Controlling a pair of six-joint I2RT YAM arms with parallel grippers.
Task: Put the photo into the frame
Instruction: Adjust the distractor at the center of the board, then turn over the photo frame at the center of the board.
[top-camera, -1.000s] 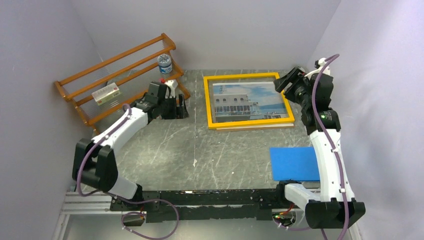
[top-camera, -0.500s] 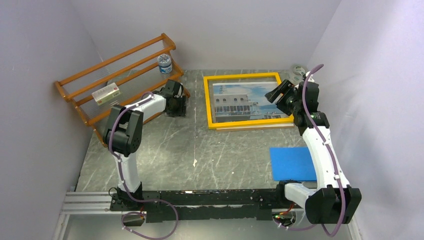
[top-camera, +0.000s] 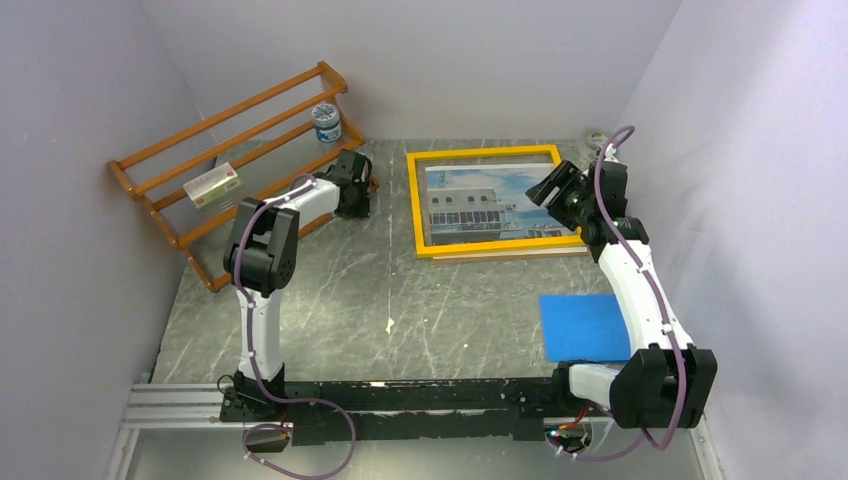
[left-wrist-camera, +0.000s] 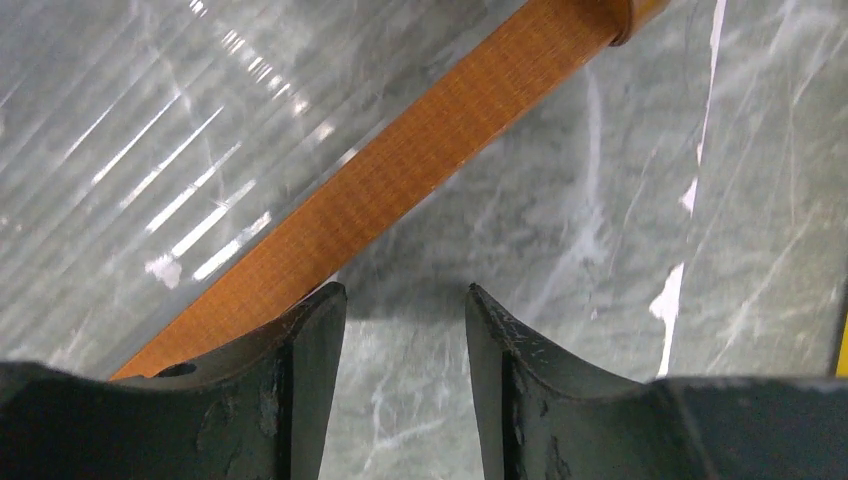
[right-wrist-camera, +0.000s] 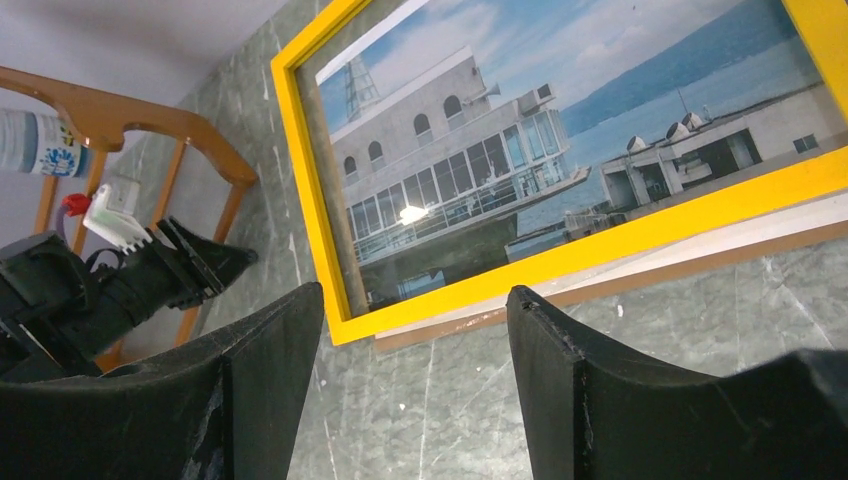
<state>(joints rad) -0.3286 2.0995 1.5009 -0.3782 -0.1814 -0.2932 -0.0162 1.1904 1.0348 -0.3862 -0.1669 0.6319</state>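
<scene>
The frame (top-camera: 418, 205), yellow front up, lies flat at the back of the table, and the photo (top-camera: 497, 203) of a white building, sea and sky shows inside it. A brown board edge (top-camera: 520, 254) peeks out under its near side. My right gripper (top-camera: 545, 190) hovers open over the frame's right part; in its wrist view the frame's corner (right-wrist-camera: 345, 325) and the photo (right-wrist-camera: 560, 140) lie beyond the empty gripper (right-wrist-camera: 415, 300). My left gripper (top-camera: 352, 195) is low beside the rack's foot, open, with only tabletop between its fingers (left-wrist-camera: 405, 300).
An orange wooden rack (top-camera: 240, 150) stands at the back left, its rail (left-wrist-camera: 420, 160) right by my left fingers. It carries a small bottle (top-camera: 327, 122) and a box (top-camera: 214, 186). A blue sheet (top-camera: 588, 327) lies at the near right. Walls close in on three sides.
My left arm has folded upward while its gripper came down near the rack's foot and its jaws narrowed. My right gripper has moved left and lower over the frame's right edge.
</scene>
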